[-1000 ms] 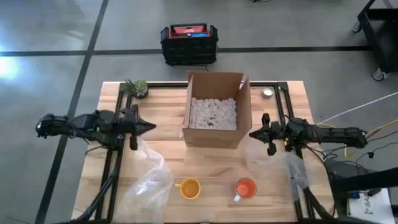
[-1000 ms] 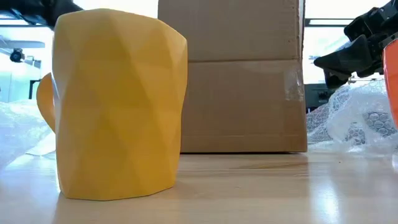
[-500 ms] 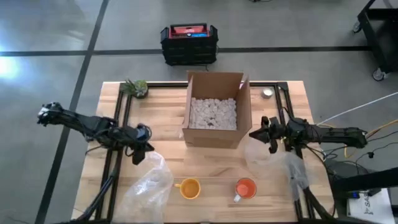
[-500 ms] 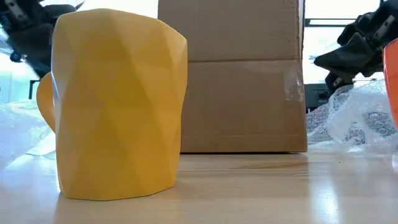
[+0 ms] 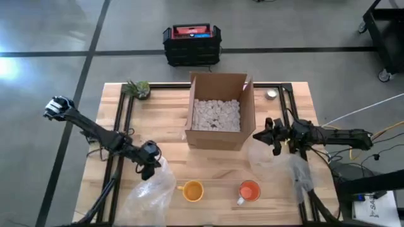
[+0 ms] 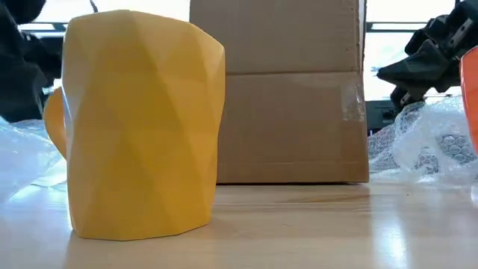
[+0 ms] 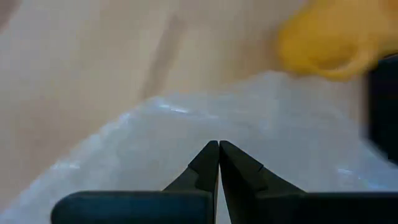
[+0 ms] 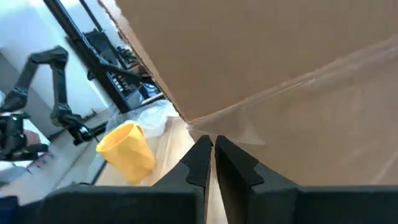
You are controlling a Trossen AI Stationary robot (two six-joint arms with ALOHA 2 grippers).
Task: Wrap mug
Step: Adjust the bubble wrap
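Note:
A yellow faceted mug (image 5: 191, 190) and an orange mug (image 5: 249, 190) stand near the table's front edge. A clear bubble-wrap sheet (image 5: 151, 189) lies crumpled to the left of the yellow mug (image 7: 329, 37). My left gripper (image 5: 149, 171) is shut, low over the sheet's far part (image 7: 261, 124). A second bubble-wrap sheet (image 5: 265, 154) lies near the box's right front corner. My right gripper (image 5: 268, 135) is shut and hovers above this sheet (image 6: 426, 142), beside the cardboard box (image 8: 261, 56). My left gripper's shut fingertips (image 7: 219, 149) point slanting down at the left bubble-wrap sheet's far part. I cannot tell whether they touch it.
The open cardboard box (image 5: 218, 116), filled with white packing peanuts, stands at the table's middle. A small potted plant (image 5: 137, 88) sits at the far left corner and a small round object (image 5: 271, 94) at the far right. A black crate (image 5: 191, 43) stands on the floor behind.
My left gripper has swung from beside the box's left toward the table's near edge and down, ending over the left bubble-wrap sheet.

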